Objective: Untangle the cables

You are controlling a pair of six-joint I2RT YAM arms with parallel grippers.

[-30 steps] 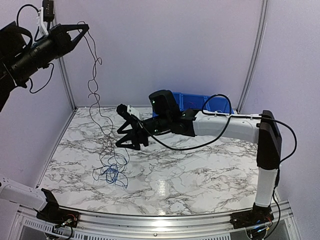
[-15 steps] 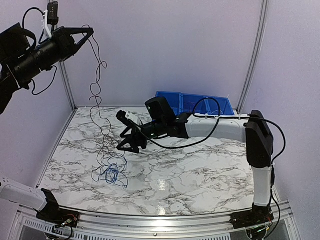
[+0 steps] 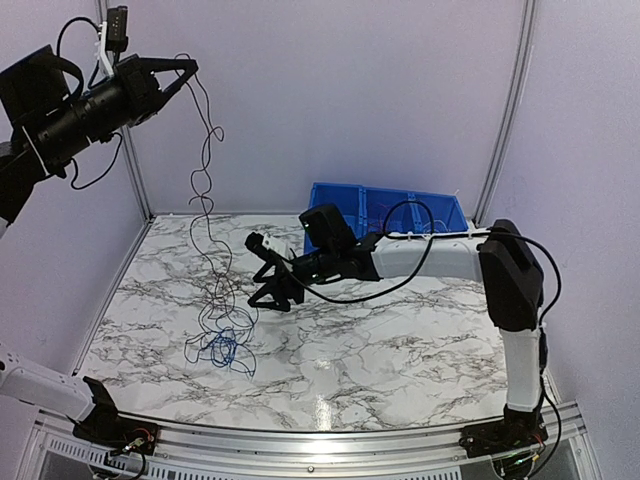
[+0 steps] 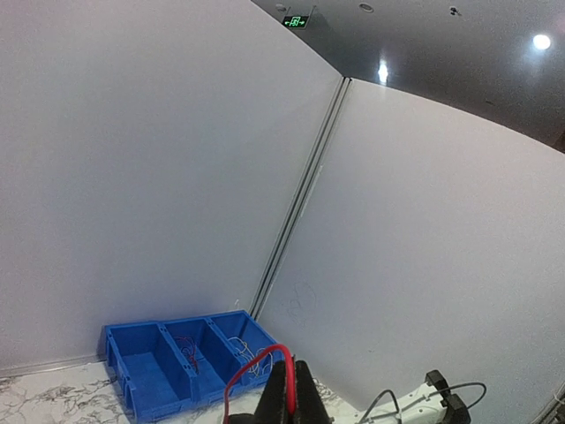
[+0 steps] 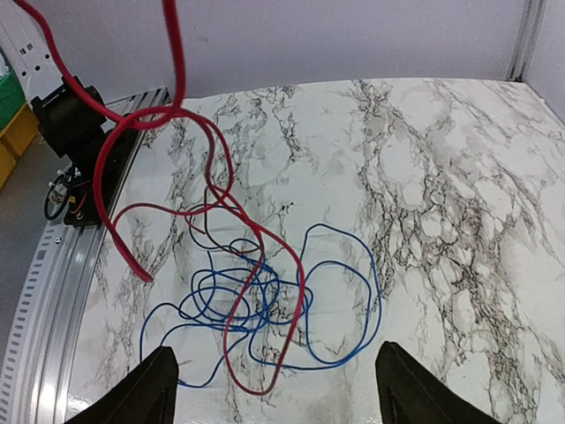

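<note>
Marble table [image 3: 400,340]; L jaws pinch red cable [image 5: 174,53] aloft.

A blue bin [image 3: 350,196] rests on the marble table [image 3: 400,340].

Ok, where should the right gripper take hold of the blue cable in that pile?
I'd take the blue cable at its wide outer loop on the side away from the red cable, where a single strand lies flat on bare marble. Bring the open right gripper in at a low slant from the right, fingers straddling the strand.
</note>
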